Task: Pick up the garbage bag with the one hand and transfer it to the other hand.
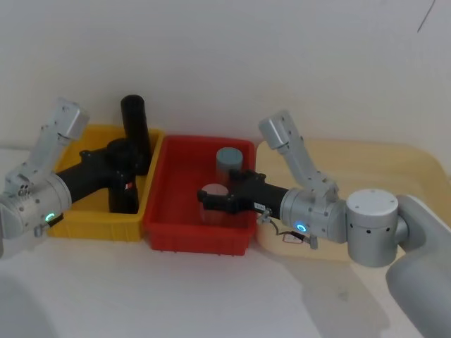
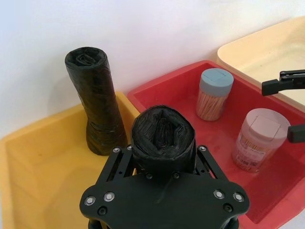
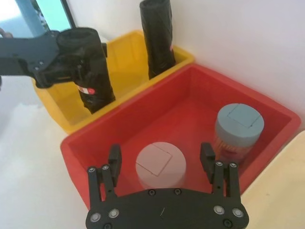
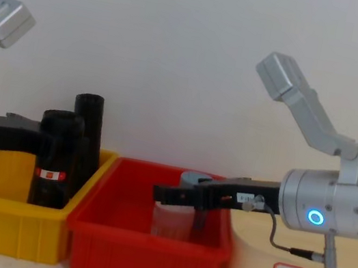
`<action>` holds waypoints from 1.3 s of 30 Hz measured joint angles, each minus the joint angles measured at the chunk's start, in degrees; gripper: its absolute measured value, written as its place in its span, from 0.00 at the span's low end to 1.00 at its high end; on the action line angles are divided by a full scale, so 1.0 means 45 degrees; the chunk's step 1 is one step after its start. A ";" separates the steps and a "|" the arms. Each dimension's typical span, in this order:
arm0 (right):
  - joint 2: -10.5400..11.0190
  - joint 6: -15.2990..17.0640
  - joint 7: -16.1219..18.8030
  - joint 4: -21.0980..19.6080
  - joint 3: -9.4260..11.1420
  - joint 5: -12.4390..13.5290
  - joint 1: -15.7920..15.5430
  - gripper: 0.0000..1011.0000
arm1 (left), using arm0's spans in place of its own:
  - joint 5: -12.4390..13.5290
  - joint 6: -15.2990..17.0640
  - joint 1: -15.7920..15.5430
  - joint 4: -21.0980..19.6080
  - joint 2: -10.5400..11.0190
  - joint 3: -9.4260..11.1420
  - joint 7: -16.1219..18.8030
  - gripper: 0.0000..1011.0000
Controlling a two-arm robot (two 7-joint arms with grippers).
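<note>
The garbage bag [image 1: 125, 189], a thick black roll with a red-and-white label band, stands upright in the yellow bin [image 1: 91, 227]. My left gripper [image 1: 118, 156], on the wrist with the green ring, is shut on its upper part; the left wrist view shows the garbage bag's [image 2: 163, 136] top held between the jaws. I cannot tell whether its base touches the bin floor. My right gripper [image 1: 208, 202], on the wrist with the blue ring, hovers open over the red bin [image 1: 190, 236]. The pink-lidded jar [image 3: 159, 164] sits below, between its spread fingers [image 3: 114, 155].
A taller plain black roll [image 1: 134, 127] stands at the back of the yellow bin, just behind the held roll. A grey-lidded jar [image 1: 229, 162] stands at the back of the red bin. A cream tray [image 1: 373, 162] lies to the right. A white wall is close behind.
</note>
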 joint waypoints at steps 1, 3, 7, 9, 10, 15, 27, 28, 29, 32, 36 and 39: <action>0.0005 -0.0005 -0.0012 0.0056 -0.0043 -0.0080 0.0028 0.99 | 0.0001 0.0000 0.0000 0.0002 0.0000 -0.0001 0.0000 0.37; 0.0006 -0.0004 -0.0016 0.0103 -0.0074 -0.0140 0.0052 0.99 | 0.0001 0.0000 0.0000 0.0005 0.0000 -0.0001 0.0000 0.37; -0.0010 0.0039 -0.0013 0.0281 -0.0136 -0.0275 0.0118 0.99 | 0.0000 0.0000 -0.0001 0.0008 0.0001 -0.0001 0.0000 0.37; -0.0029 0.0055 -0.0012 0.0332 -0.0144 -0.0309 0.0133 0.99 | 0.0000 0.0000 0.0000 0.0009 0.0000 -0.0001 0.0000 0.37; -0.0050 0.0064 -0.0011 0.0408 -0.0150 -0.0336 0.0149 0.99 | 0.0000 0.0001 0.0000 0.0009 0.0001 0.0000 0.0000 0.37; -0.0143 0.0064 -0.0011 0.0636 -0.0154 -0.0410 0.0200 0.99 | 0.0000 0.0002 0.0001 0.0009 0.0001 -0.0001 0.0000 0.37; -0.0359 0.0040 0.0080 0.1118 -0.0130 -0.0490 0.0320 0.95 | -0.0001 0.0004 0.0001 0.0010 0.0001 -0.0002 0.0001 0.37; -0.0378 0.0037 0.0091 0.1159 -0.0127 -0.0495 0.0329 0.93 | -0.0002 0.0004 0.0001 0.0009 0.0000 -0.0001 0.0001 0.37; -0.0386 0.0035 0.0096 0.1172 -0.0126 -0.0497 0.0334 0.92 | -0.0001 0.0004 0.0001 0.0009 0.0000 -0.0002 0.0001 0.37; -0.0412 0.0030 0.0118 0.1228 -0.0122 -0.0504 0.0350 0.86 | -0.0001 0.0004 0.0001 0.0009 0.0001 -0.0001 0.0001 0.37; -0.0438 0.0026 0.0139 0.1285 -0.0118 -0.0511 0.0362 0.74 | -0.0001 0.0004 0.0002 0.0009 0.0001 -0.0002 0.0001 0.37; -0.0458 0.0020 0.0148 0.1328 -0.0111 -0.0517 0.0376 0.66 | -0.0001 0.0004 0.0001 0.0009 0.0001 -0.0002 0.0001 0.37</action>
